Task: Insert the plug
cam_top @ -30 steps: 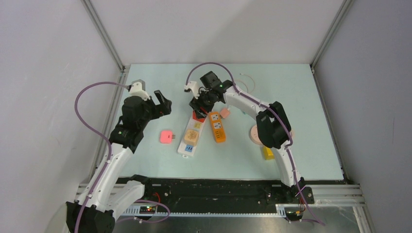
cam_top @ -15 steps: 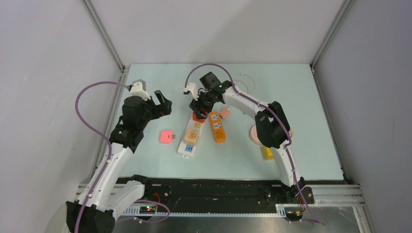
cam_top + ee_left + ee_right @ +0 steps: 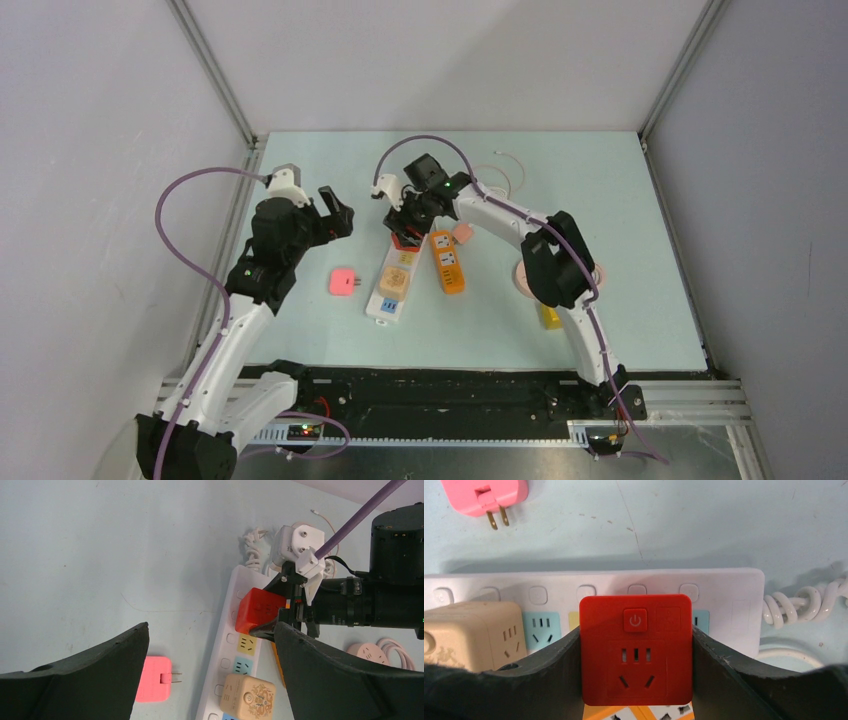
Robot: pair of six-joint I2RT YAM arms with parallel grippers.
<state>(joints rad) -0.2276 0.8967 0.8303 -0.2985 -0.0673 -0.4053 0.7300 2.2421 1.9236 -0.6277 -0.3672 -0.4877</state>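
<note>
Pink plug [image 3: 343, 282] lies loose on the counter [image 3: 620, 200], just left of the white strip [image 3: 383, 306]. Beige cube [image 3: 394, 281] sits on the strip's near half. Farther along, right claw [image 3: 407, 232] clamps the red plug [image 3: 636, 650] over the strip's sockets; can't tell if seated. Left claw [image 3: 337, 210] wide, empty, left of the strip.

White-shelled left arm [image 3: 228, 342] and right arm [image 3: 497, 213] with black joints, looping purple cables [image 3: 360, 515], green status lights [image 3: 455, 178], dark matte pincer fingers [image 3: 524, 676].

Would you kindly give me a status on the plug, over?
Right gripper shut on red cube plug, over white power strip; seating unconfirmed. Left gripper open, empty. Beige cube adapter further along strip, not blocking.
</note>
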